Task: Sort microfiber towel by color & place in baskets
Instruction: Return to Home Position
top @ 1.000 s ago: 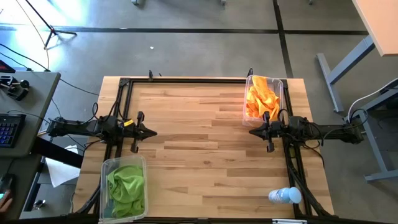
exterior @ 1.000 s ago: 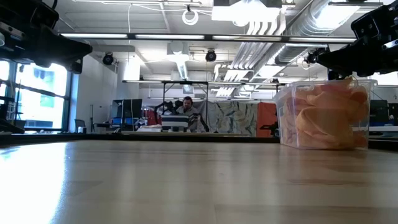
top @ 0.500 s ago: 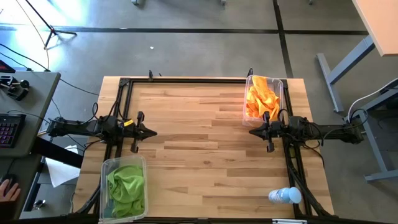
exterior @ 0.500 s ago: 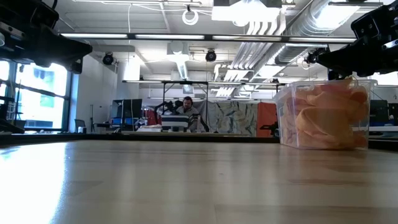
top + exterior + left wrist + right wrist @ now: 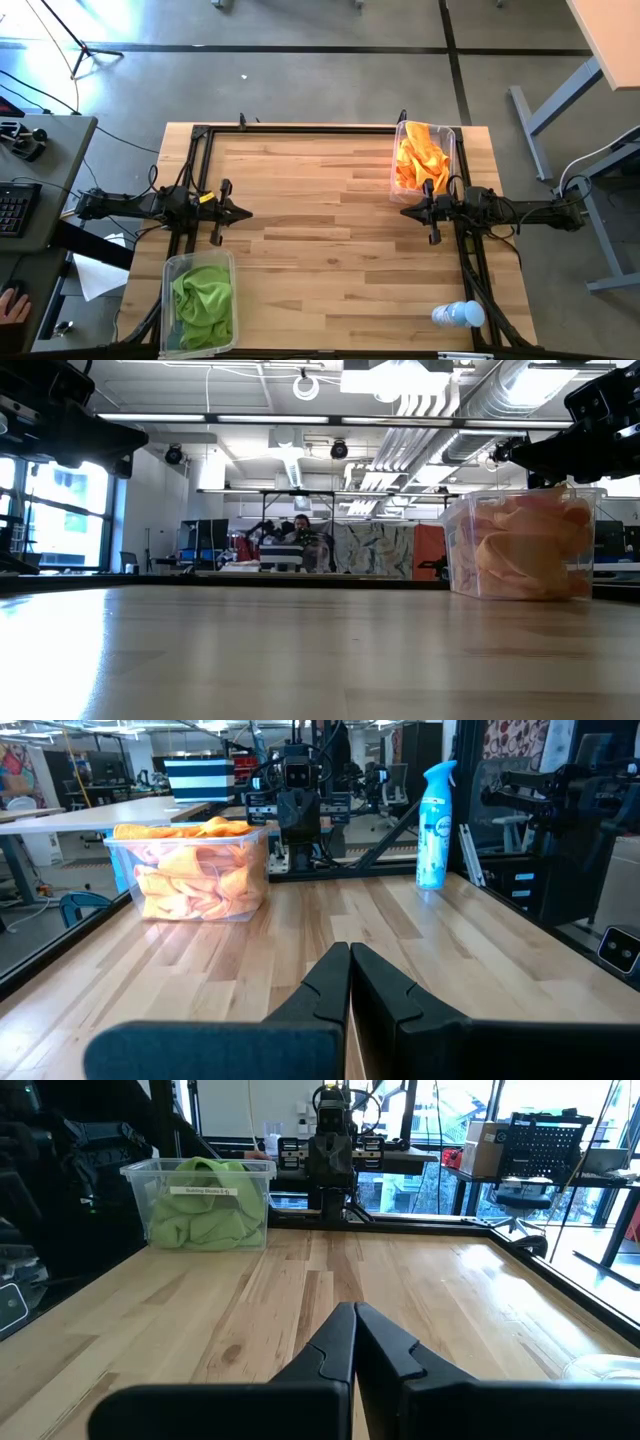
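No movement noted on the table over the last second. Left gripper parked at the table's left edge and right gripper at its right edge, each with fingers pressed together, nothing held. Orange towels binned at the table's upper right corner in the high view, green towels at its lower left. Judged: sorting complete, arms home.

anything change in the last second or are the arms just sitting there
Nothing on the table visibly moved. The left gripper and right gripper stay shut at opposite sides; orange microfiber towels stay in the right-side clear plastic bin, lime green microfiber towels in the left-side clear plastic bin. Only a person far behind shifted slightly, and a hand at the desk on the left moved onto the mouse.
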